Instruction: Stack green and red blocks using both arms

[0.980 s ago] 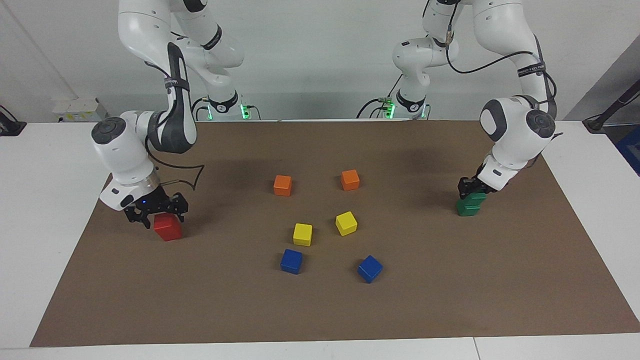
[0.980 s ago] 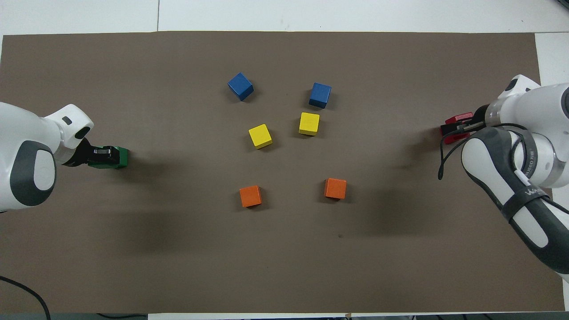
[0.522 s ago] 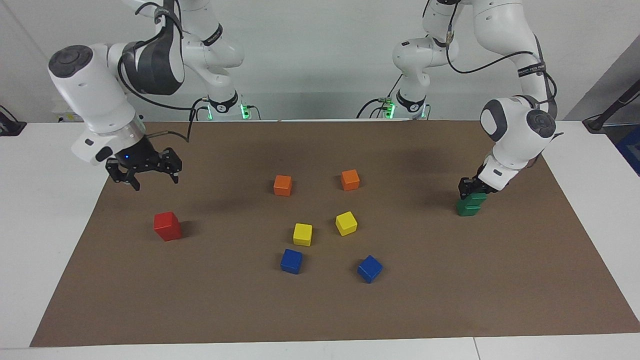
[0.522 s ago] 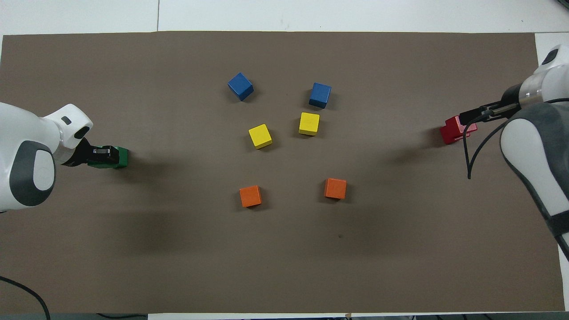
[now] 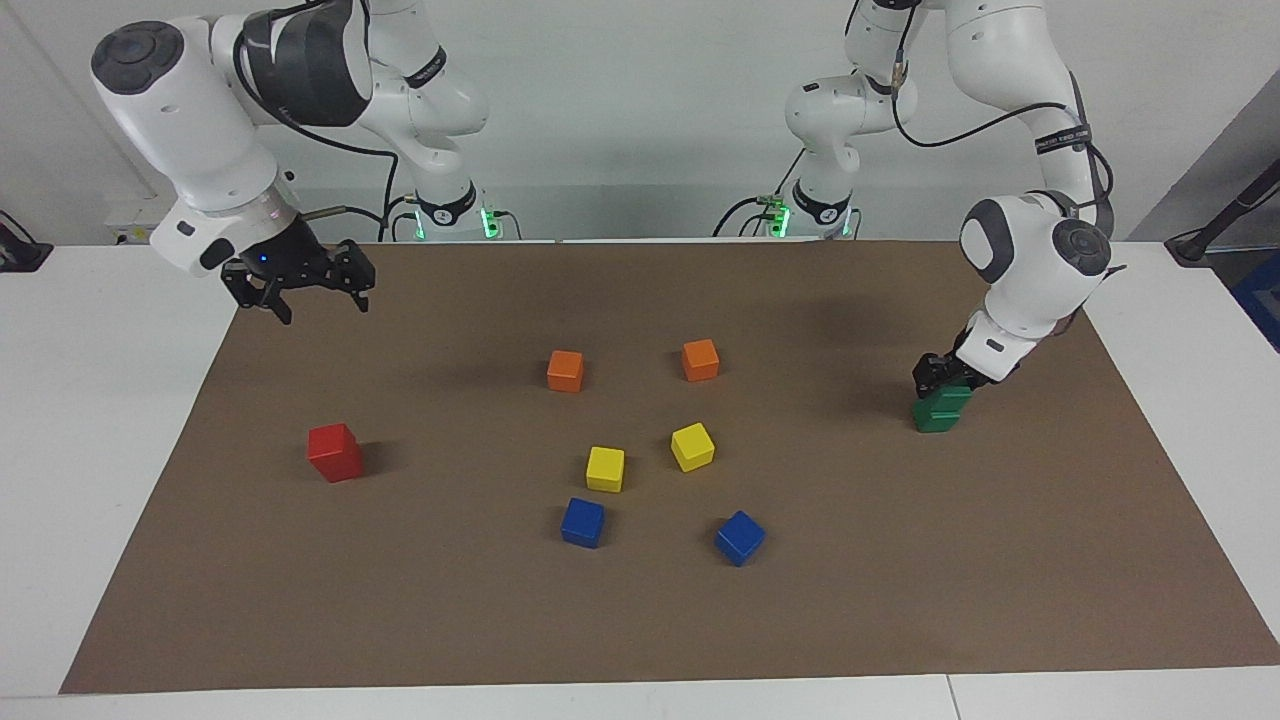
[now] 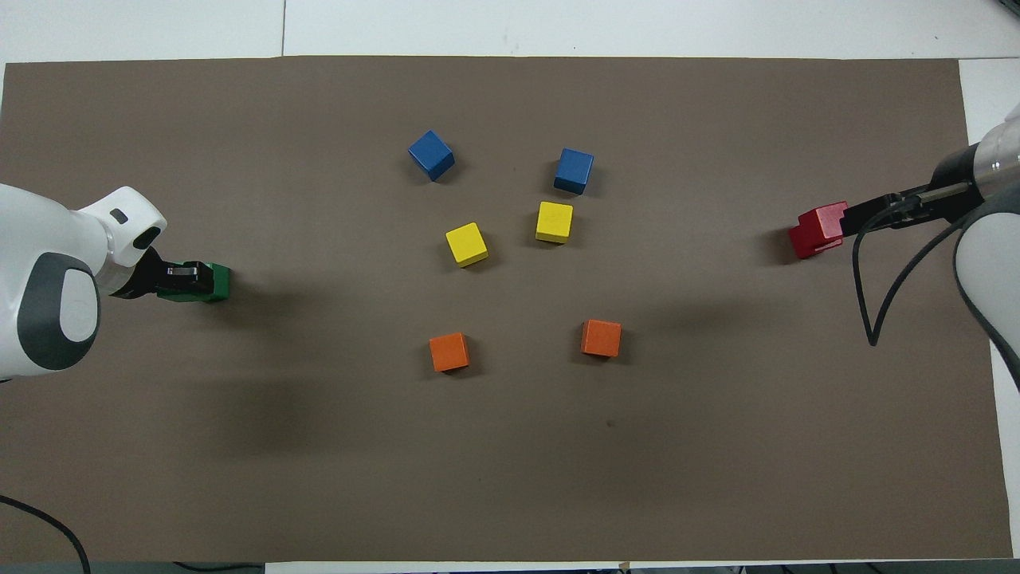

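Observation:
Two green blocks stand stacked near the left arm's end of the mat, the upper one [image 5: 952, 396] slightly askew on the lower one [image 5: 935, 420]. My left gripper [image 5: 938, 374] sits low at the upper green block [image 6: 210, 283]. Two red blocks [image 5: 335, 452] stand stacked toward the right arm's end, and the overhead view shows the red stack [image 6: 816, 229] a little offset. My right gripper [image 5: 322, 308] hangs open and empty, high over the mat's right side, well clear of the red stack. From overhead, the right gripper [image 6: 868, 215] overlaps the stack's side.
In the middle of the brown mat [image 5: 640, 620] lie two orange cubes [image 5: 565, 370] [image 5: 700, 360], two yellow cubes [image 5: 605, 468] [image 5: 692, 446] and two blue cubes [image 5: 583, 522] [image 5: 740, 537], all apart from both stacks.
My right gripper has let go of the red stack, risen and drawn back toward the robots. The left gripper has stayed at the green stack.

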Robot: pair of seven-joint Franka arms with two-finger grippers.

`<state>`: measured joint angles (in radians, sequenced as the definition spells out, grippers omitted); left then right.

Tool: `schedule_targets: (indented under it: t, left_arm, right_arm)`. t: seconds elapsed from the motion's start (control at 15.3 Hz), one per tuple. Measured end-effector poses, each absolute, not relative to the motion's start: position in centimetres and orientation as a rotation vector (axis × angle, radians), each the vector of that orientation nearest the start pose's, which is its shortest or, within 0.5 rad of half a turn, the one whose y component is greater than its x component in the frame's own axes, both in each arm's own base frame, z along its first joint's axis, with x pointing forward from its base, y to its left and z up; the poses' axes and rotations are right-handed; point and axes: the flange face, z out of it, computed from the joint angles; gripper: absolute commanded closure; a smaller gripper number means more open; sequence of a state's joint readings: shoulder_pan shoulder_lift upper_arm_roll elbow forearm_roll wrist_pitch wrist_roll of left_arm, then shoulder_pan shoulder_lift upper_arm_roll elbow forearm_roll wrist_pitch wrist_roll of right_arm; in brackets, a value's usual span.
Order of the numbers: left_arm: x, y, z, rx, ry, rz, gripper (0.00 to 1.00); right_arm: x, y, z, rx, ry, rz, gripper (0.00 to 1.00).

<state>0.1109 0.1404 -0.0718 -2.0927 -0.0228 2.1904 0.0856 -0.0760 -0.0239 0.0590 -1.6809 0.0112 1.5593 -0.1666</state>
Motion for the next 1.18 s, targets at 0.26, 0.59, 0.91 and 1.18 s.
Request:
schedule_targets:
  t: [0.26, 0.59, 0.91, 1.18]
  left_arm:
    - [56.5, 2.1, 38.5, -3.17, 0.057, 0.066, 0.0]
    - [56.4, 2.0, 48.7, -3.161, 0.071, 0.115, 0.0]
    - [53.4, 0.0, 57.0, -3.133, 0.128, 0.053, 0.0]
    - [52.6, -1.1, 57.2, -3.127, 0.158, 0.066, 0.0]
  right_arm:
    - [54.0, -0.8, 58.9, -3.113, -0.232, 0.138, 0.0]
    - [54.0, -1.2, 58.9, -3.114, -0.22, 0.138, 0.0]
    - [54.4, -1.4, 59.3, -3.145, -0.163, 0.075, 0.0]
    - [54.9, -1.2, 59.6, -3.16, -0.146, 0.007, 0.0]
